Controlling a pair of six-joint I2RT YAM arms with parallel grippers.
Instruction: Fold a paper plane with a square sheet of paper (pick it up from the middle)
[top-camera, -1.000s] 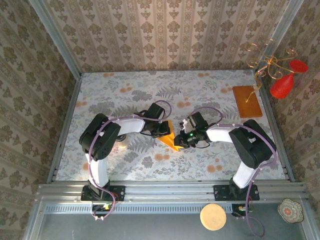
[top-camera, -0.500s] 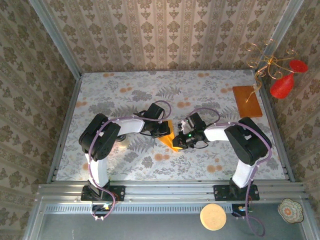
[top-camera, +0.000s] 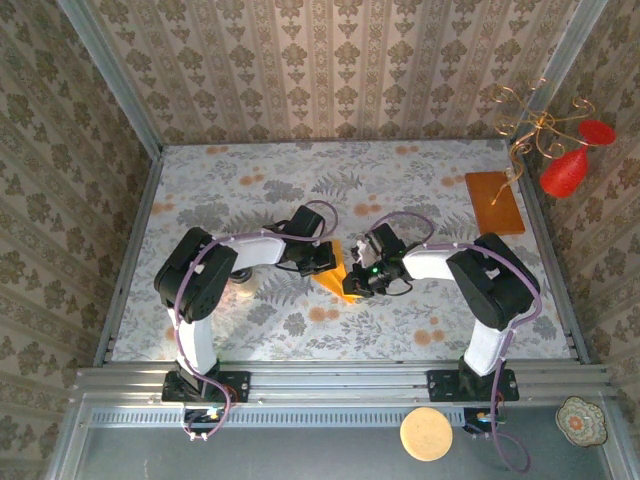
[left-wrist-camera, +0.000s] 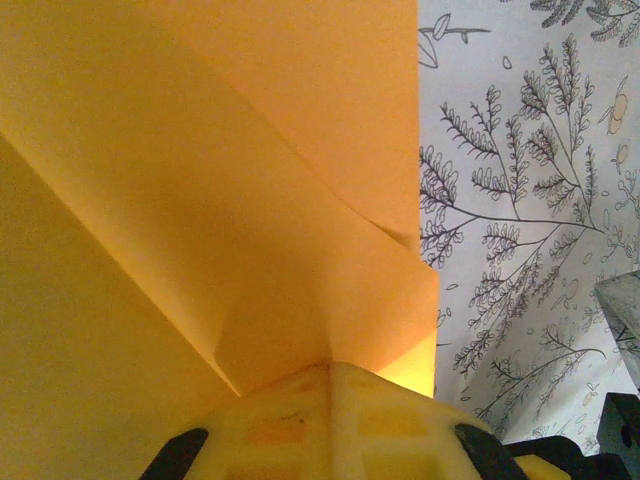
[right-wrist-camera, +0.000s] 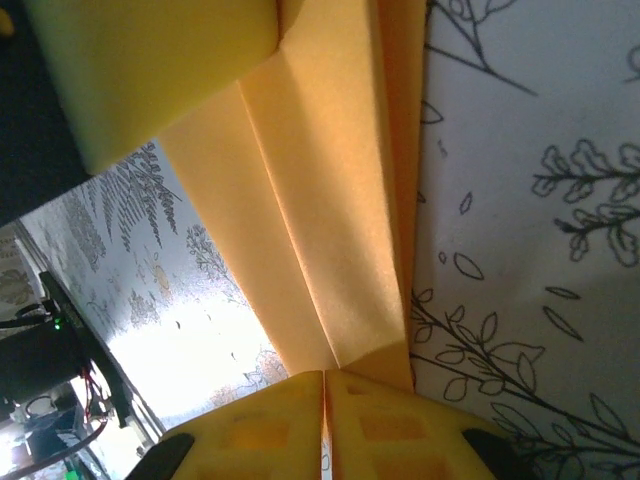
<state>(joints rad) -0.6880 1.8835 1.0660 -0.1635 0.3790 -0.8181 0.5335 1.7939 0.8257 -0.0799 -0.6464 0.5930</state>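
Yellow-padded left tool (top-camera: 322, 262): pressed together, pinching paper (top-camera: 338, 276) by one edge. Paper: creased, part-folded, at mid-table (top-camera: 250, 190) between both arms. Opposite edge: right tool (top-camera: 356, 280), likewise clamped on it. Step, judged: mid-fold. Next: align layers, press crease flat without slipping.

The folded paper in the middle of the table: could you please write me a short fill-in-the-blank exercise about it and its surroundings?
1. The left gripper is ____ on the paper.
2. The right gripper grips the same paper, so the number of grippers holding it is ____.
3. The brown board lies near the table's far ____ corner.
4. The table bears a ____ pattern.
Missing words: shut; two; right; floral.
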